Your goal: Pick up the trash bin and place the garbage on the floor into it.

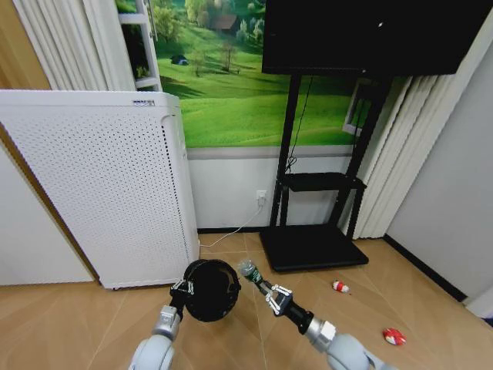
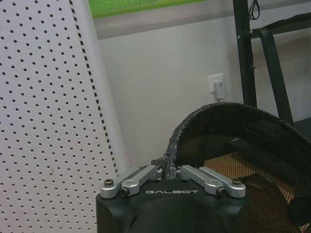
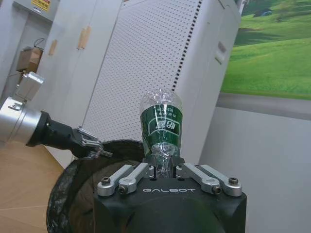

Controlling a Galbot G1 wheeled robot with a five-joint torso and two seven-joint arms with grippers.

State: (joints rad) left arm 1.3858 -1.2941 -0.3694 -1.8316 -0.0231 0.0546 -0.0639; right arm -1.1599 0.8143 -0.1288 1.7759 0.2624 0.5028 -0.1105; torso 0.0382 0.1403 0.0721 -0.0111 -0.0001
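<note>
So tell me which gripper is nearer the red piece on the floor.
Right. The right gripper, shut on the bottle, is on the same side as the red piece. The left gripper, clamped on the trash bin rim, sits farther away beyond it.

Head view: high, looking forward and down over floor, both arms entering at 6 o'clock. Left wrist view: close behind left tool [image 2: 170,171], facing trash bin [image 2: 252,145] rim and wall. Right wrist view: close behind right tool [image 3: 165,167], facing white perforated appliance [image 3: 160,63]. Shared by all: bin, appliance.
</note>
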